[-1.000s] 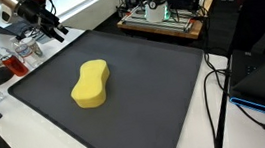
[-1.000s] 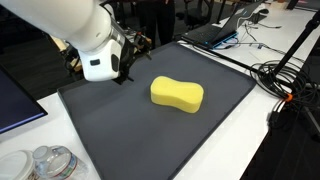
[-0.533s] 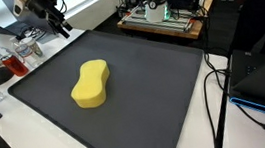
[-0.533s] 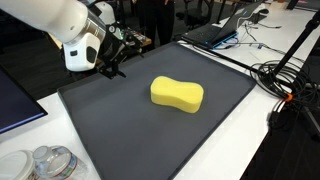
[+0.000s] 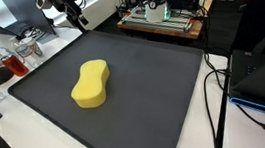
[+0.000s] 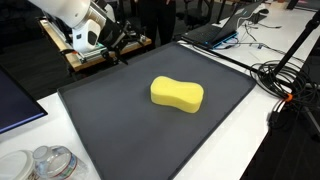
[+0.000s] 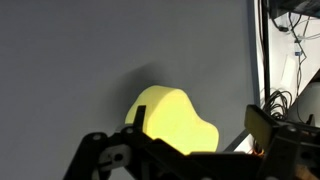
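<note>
Yellow sponge (image 5: 91, 84) lies mid-mat on the dark mat (image 5: 165, 90), well apart from the hand (image 5: 78, 20), which hangs high, jaws wide. A sound approach centres over the sponge's narrow waist and comes down straight.

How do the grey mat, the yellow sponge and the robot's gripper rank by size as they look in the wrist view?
1. The grey mat: fills most of the picture.
2-3. Unranked: the gripper spans wider than the yellow sponge, but it is nearest the camera and cut off at the edge.
</note>
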`<action>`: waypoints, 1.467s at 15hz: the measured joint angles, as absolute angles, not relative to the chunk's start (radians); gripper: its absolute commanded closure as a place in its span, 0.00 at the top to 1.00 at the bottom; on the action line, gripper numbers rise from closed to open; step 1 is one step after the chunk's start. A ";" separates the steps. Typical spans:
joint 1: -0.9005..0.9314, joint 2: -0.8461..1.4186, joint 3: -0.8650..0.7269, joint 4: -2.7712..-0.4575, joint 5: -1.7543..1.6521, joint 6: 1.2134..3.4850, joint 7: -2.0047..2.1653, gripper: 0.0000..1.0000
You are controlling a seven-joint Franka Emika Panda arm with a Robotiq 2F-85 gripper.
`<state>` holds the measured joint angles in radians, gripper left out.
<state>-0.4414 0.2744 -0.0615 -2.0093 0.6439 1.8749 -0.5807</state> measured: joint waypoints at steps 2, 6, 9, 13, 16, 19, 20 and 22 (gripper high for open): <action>-0.390 0.199 -0.070 -2.107 0.648 1.935 -0.548 1.00; -0.258 0.084 -0.067 -2.230 0.648 2.075 -0.366 1.00; -0.169 0.058 -0.061 -2.243 0.646 2.179 -0.178 1.00; -0.142 0.096 -0.069 -2.221 0.636 2.214 -0.116 1.00; -0.155 0.155 -0.094 -2.192 0.619 2.214 -0.163 1.00; -0.188 0.230 -0.105 -2.146 0.627 2.212 -0.250 1.00; -0.200 0.259 -0.104 -2.126 0.634 2.212 -0.277 1.00; -0.219 0.321 -0.101 -2.082 0.655 2.211 -0.318 1.00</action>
